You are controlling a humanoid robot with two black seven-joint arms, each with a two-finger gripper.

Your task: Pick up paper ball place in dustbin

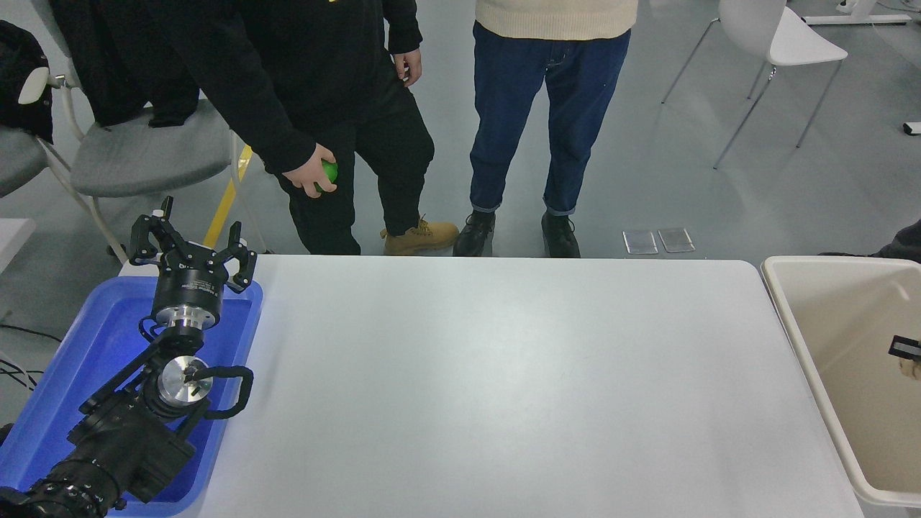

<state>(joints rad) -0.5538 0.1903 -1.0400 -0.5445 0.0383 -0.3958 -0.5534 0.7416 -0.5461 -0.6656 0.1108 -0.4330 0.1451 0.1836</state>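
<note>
"Over the dustbin (781, 316), what did the head view show of you?"

"Only a black sliver of my right gripper (904, 347) at the frame's edge, above the bin's hollow. Whether it was open or closed, I couldn't tell. Just under it was a tan scrap, which I took for the paper ball (912, 368), inside the rim line. My left gripper (193, 248) sat far across the table (504, 374) from the dustbin, over the blue tray (72, 360), spread wide and holding nothing."

"What could have gone wrong?"

"Little, I judged. A light wad could cling to me on release, or bounce off the rim if dropped too near the wall."

"Which way did the ball point?"

"Too little showed to say, and I could make out no long axis."
</note>
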